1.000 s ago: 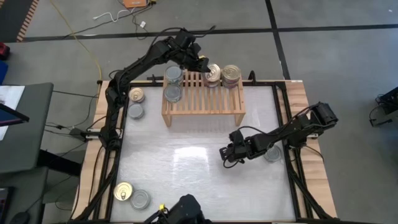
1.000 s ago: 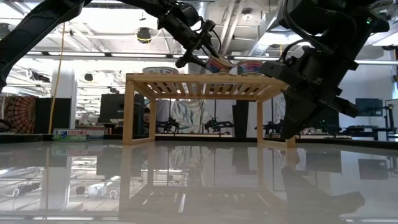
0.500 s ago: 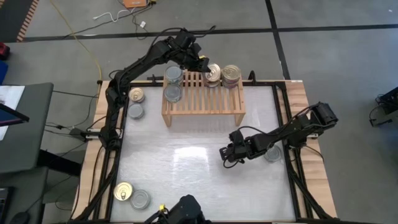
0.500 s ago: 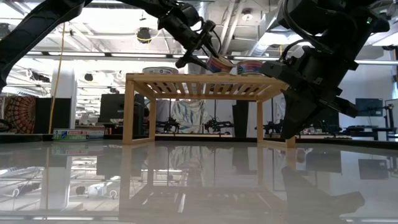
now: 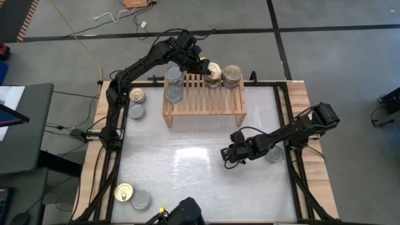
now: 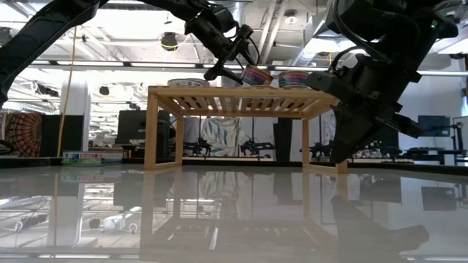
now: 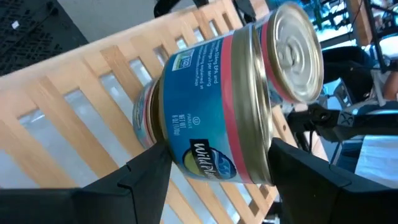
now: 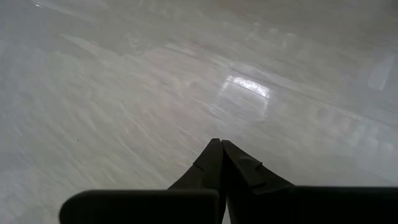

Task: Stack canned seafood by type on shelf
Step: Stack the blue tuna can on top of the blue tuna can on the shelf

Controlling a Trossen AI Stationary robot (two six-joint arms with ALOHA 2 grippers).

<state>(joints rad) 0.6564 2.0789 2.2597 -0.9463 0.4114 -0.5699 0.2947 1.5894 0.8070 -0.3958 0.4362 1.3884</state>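
Note:
The light-wood shelf [image 5: 203, 103] stands at the table's far side and carries several stacks of canned seafood. My left gripper [image 5: 205, 66] reaches over its far edge, open, with one finger on each side of the top tin [image 7: 217, 106] of one stack [image 5: 214, 74]. That tin has a blue label, pink bands and a silver top. It sits tilted on the tin below [image 7: 142, 118]. My right gripper [image 5: 228, 155] hovers shut and empty over the table's middle right, and is also seen in the right wrist view [image 8: 221, 150]. My left gripper has its fingers [image 7: 146, 177] close against the round side wall of the top tin [image 7: 186, 155], slanting down from the far left. The tin rests on the stack. I cannot tell whether the fingers touch it.
More stacks stand on the shelf at the right [image 5: 232, 76] and the left [image 5: 174, 84]. Loose tins lie by the table's left edge [image 5: 137, 104], at the near left corner [image 5: 132, 195], and beside my right arm [image 5: 273, 154]. The glossy table's middle [image 5: 187, 162] is bare.
My left gripper has opened wider without moving. The top tin, which was tilted between the fingers, is still tilted on the stack.

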